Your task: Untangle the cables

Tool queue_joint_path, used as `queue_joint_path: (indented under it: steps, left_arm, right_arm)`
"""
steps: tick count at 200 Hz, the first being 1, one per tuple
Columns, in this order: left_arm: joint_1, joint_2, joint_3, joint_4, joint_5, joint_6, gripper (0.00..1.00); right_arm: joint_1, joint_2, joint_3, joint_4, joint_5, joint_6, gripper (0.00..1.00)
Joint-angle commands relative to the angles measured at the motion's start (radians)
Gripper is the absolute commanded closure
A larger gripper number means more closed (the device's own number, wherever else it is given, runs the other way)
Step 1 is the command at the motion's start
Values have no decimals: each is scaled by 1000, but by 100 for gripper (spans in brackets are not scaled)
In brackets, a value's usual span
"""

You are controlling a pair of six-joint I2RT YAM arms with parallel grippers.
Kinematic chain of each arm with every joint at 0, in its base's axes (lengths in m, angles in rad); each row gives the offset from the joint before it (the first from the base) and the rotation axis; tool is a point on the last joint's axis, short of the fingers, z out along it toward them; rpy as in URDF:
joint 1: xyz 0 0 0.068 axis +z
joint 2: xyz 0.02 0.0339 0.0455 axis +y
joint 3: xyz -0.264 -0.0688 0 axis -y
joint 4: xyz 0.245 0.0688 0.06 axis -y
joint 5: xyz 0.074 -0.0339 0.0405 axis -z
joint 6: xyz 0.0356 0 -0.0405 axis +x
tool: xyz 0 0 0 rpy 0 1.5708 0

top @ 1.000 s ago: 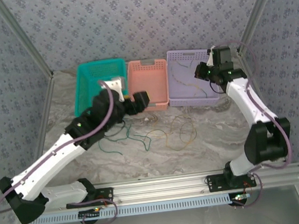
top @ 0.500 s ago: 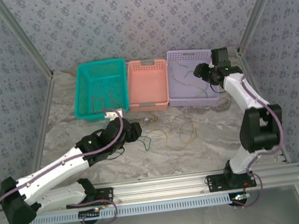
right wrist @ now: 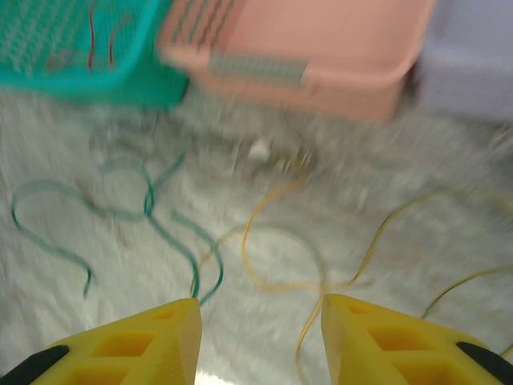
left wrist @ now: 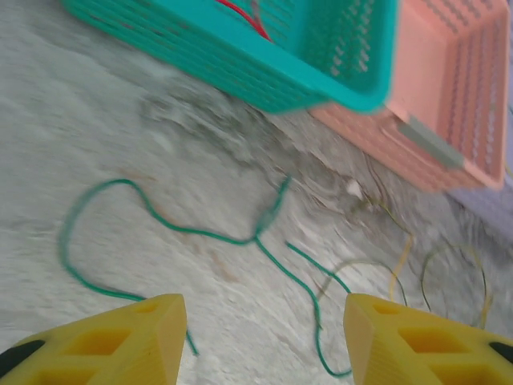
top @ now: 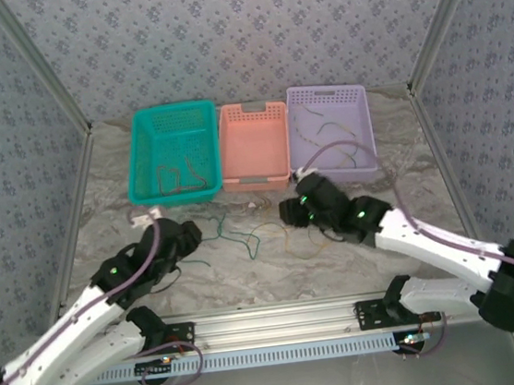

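Observation:
Loose cables lie tangled on the marble table in front of the baskets: a green cable (top: 236, 240) (left wrist: 198, 233) (right wrist: 157, 223) and thin yellow cables (top: 292, 240) (left wrist: 398, 267) (right wrist: 271, 258) looping over each other. More cables lie in the teal basket (top: 140, 165) and the purple basket (top: 362, 132). My left gripper (top: 187, 232) (left wrist: 263, 341) hovers open, well above the green cable's left end. My right gripper (top: 289, 212) (right wrist: 260, 341) hangs open above the yellow loops. Neither has anything between its fingers.
Three baskets stand in a row at the back: teal (left wrist: 240, 60) (right wrist: 72, 60), pink (top: 257, 169) (left wrist: 449, 104) (right wrist: 321, 64) and purple. Metal frame posts rise at the table's back corners. A rail (top: 281, 324) runs along the near edge.
My left arm has drawn back from the baskets' front to the near left of the table. My right arm has swung from the purple basket down to the table's middle, its jaws now open.

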Motion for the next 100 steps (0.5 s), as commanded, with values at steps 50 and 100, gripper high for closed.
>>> queue_joint_path:
  steps: [50, 100]
  left_arm:
    - [54, -10, -70, -137, 52, -16, 48]
    - [60, -28, -27, -276, -112, -7, 42]
  right_arm:
    - [282, 199, 36, -13, 288, 368, 49]
    - [263, 370, 141, 119, 165, 48, 51]
